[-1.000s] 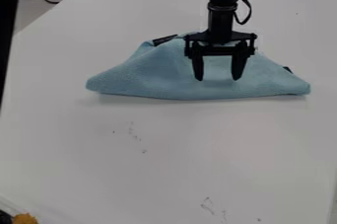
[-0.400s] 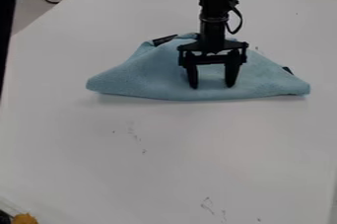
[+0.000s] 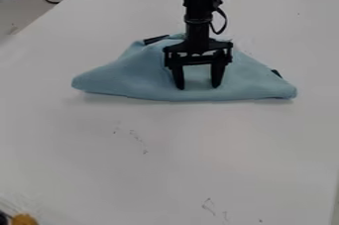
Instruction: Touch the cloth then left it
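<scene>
One black gripper (image 3: pixel 198 88): upper centre of the frame, pointing down, its two fingers spread, with no fold seen pinched.
Blue cloth (image 3: pixel 126 78): lay bunched across the upper middle of the frame on the white table (image 3: pixel 99 159), with the fingertips over its front.
Touch: probably achieved, judging by that overlap; the pressure could not be told.
Leaving: judged unfinished, whether the wording meant release or a leftward shift, since the gripper was not clear of the cloth.
</scene>
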Available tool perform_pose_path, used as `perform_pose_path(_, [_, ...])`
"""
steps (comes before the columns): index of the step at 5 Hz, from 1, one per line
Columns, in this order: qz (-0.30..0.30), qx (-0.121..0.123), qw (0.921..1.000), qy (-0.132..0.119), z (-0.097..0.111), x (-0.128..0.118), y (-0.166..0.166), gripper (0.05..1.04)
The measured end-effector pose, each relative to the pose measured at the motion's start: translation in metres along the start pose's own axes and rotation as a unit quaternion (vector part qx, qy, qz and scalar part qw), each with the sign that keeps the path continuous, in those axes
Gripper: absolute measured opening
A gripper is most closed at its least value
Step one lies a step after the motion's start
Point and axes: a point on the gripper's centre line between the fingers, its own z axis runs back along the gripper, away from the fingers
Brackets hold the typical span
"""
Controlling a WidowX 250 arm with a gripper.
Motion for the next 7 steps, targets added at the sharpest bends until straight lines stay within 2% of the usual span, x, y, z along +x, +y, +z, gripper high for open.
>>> perform_pose_path(2, [0.027,0.012,0.9995,-0.005,0.003,0.007,0.034,1.001])
perform_pose_path(4, [0.053,0.012,0.9984,-0.014,0.005,0.018,0.071,1.001])
perform_pose_path(6, [0.068,0.02,0.9973,-0.017,0.007,0.021,0.092,1.001])
perform_pose_path(7, [0.075,0.017,0.9966,-0.028,0.017,0.024,0.099,1.001])
